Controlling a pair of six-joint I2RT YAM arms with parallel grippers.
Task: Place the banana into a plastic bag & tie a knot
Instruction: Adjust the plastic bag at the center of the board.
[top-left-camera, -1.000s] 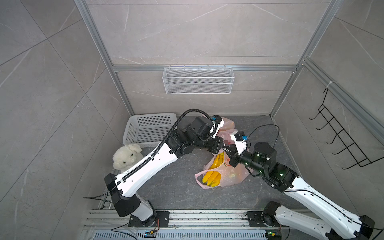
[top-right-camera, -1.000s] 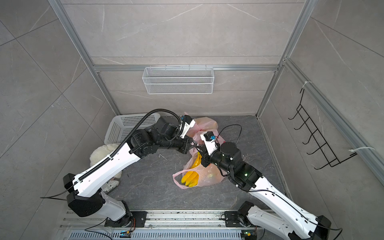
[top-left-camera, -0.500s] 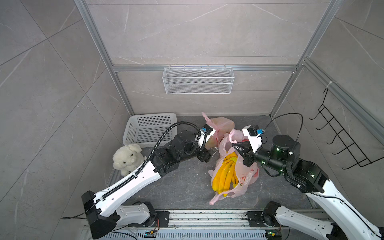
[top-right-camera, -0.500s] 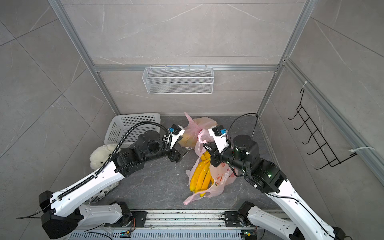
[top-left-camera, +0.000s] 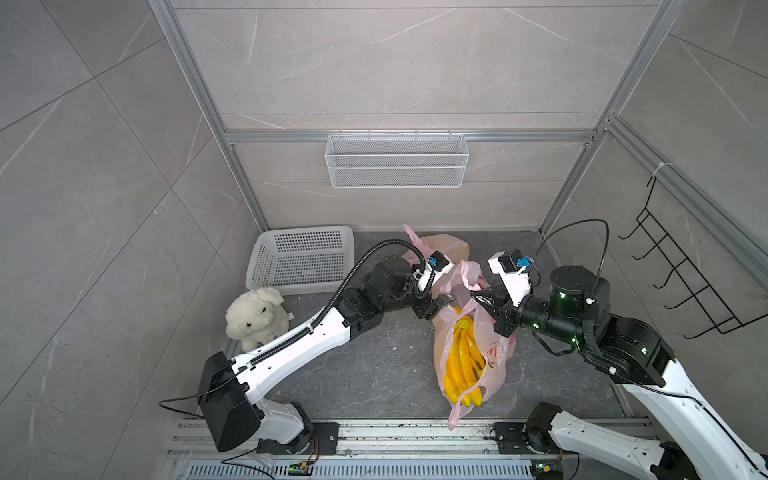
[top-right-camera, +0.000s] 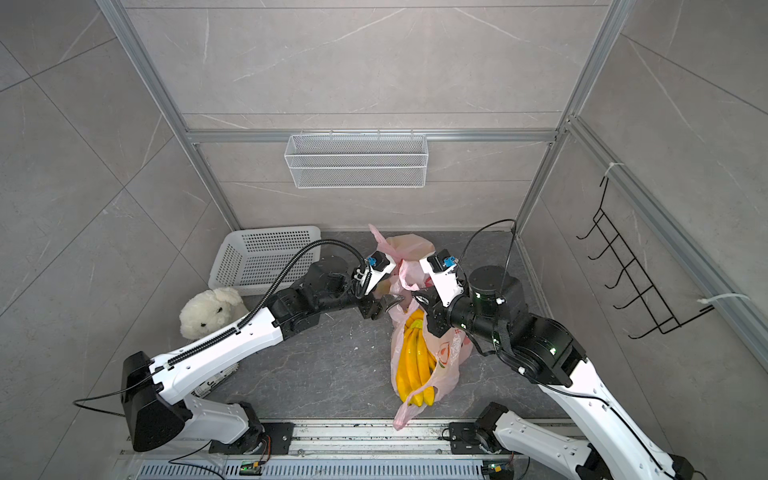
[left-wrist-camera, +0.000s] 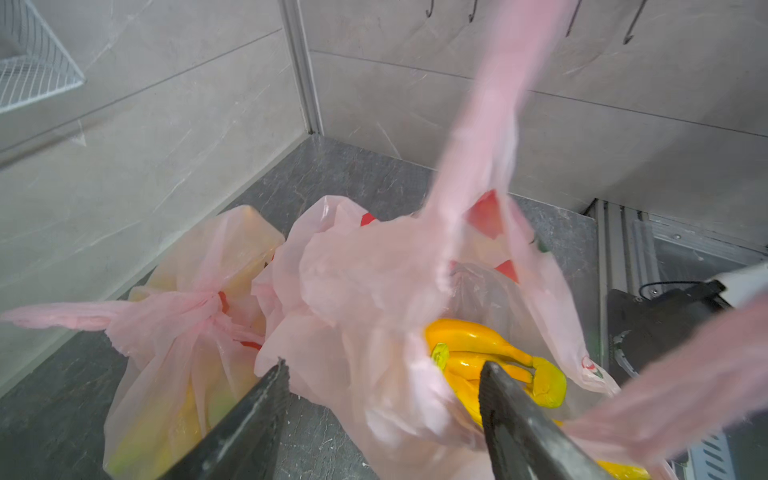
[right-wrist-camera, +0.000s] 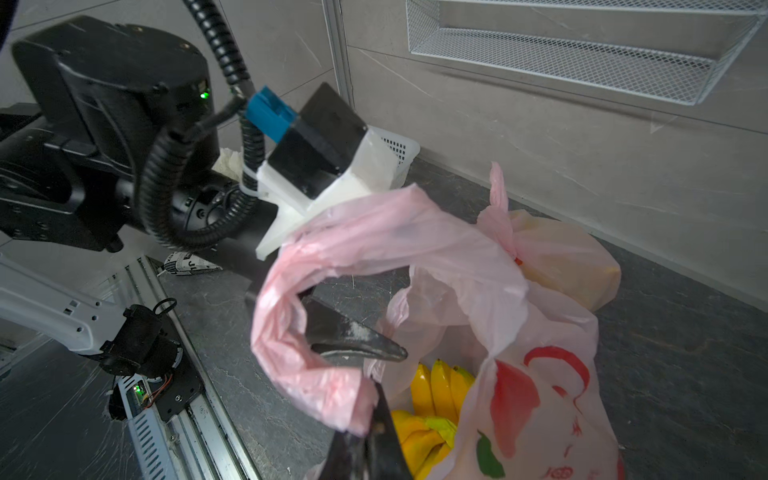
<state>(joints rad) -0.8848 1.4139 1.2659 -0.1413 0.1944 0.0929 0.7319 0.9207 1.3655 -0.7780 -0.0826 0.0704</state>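
A yellow banana (top-left-camera: 461, 361) bunch lies inside a pink plastic bag (top-left-camera: 500, 349) that hangs from my right gripper (top-left-camera: 478, 297). In the right wrist view that gripper (right-wrist-camera: 374, 403) is shut on a bunched bag handle (right-wrist-camera: 374, 232), with the banana (right-wrist-camera: 440, 386) showing in the bag's open mouth. My left gripper (top-left-camera: 440, 303) is open at the bag's mouth, close to the right one. In the left wrist view its jaws (left-wrist-camera: 384, 365) stand wide apart around loose pink film, with the banana (left-wrist-camera: 478, 340) just beyond. One left finger (right-wrist-camera: 357, 345) reaches through the handle loop.
A second pink bag (top-left-camera: 444, 245), tied shut, lies behind on the floor. A white basket (top-left-camera: 303, 259) and a white plush toy (top-left-camera: 255, 311) are at the left. A wire shelf (top-left-camera: 397, 160) hangs on the back wall, and a hook rack (top-left-camera: 681, 282) on the right wall.
My left gripper opened and let go of the bag. The right gripper raised the bag off the floor, so it now hangs. The left gripper has come back to the bag's mouth.
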